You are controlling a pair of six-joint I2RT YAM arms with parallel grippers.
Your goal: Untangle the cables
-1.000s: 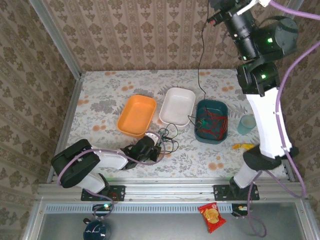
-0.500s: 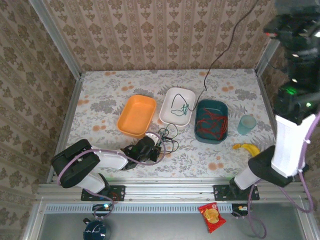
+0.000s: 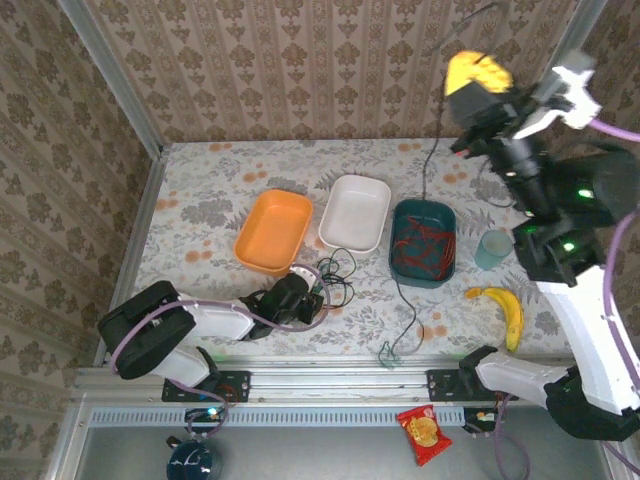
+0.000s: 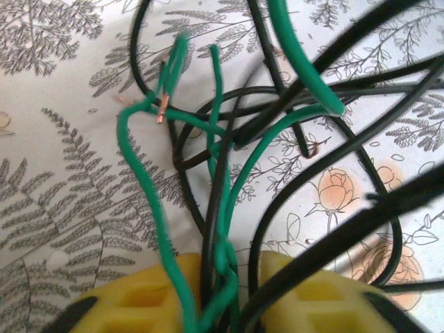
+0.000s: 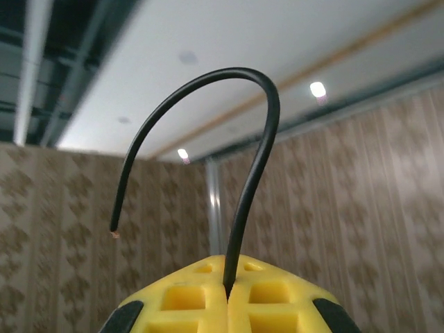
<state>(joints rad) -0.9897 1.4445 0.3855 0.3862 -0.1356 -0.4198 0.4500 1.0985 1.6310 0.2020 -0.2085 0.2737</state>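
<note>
Two grippers, only the right closed on wire. Right gripper (image 5: 227,295), raised high over the table's far-right side, pinches one black cable (image 5: 229,71) w/ jaws fully together; the slack trails down to the near edge. Left gripper (image 4: 229,277), low beside the tangle (image 3: 335,272), is opening around green + black strands. Risk: pulling higher could cinch the knot, since left still has several strands between its jaws, or the short free end slips out.

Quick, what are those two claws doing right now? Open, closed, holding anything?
The left gripper is opening around a bunch of green and black cables.
The right gripper is closed on one black cable.
</note>
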